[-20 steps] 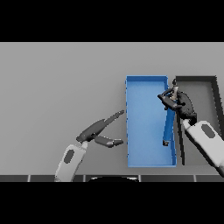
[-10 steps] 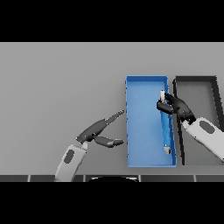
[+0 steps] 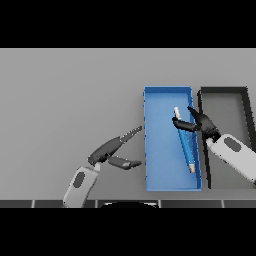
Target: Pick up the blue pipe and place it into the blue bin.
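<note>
Grey desk (image 3: 65,95). I see the blue bin (image 3: 160,175) beside a black bin (image 3: 222,91). Blue pipe (image 3: 186,145) lies inside the blue bin, right hand (image 3: 199,123) open over its upper end. Left hand (image 3: 114,150) open, fingers straight, over the desk.

The table (image 3: 65,100) is a plain, even mid grey with no pattern. The blue bin (image 3: 155,150) is bright blue on its floor and a slightly deeper blue along its rim. The pipe (image 3: 185,142) is a similar blue along its length, with a pale, near-white tip at each end. The second bin (image 3: 225,102) has black walls around a grey floor. Both hands are dark, nearly black: the left hand (image 3: 112,150) and the right hand (image 3: 202,122). Behind each hand the forearm is light grey to white, marked with a darker grey oval patch
</note>
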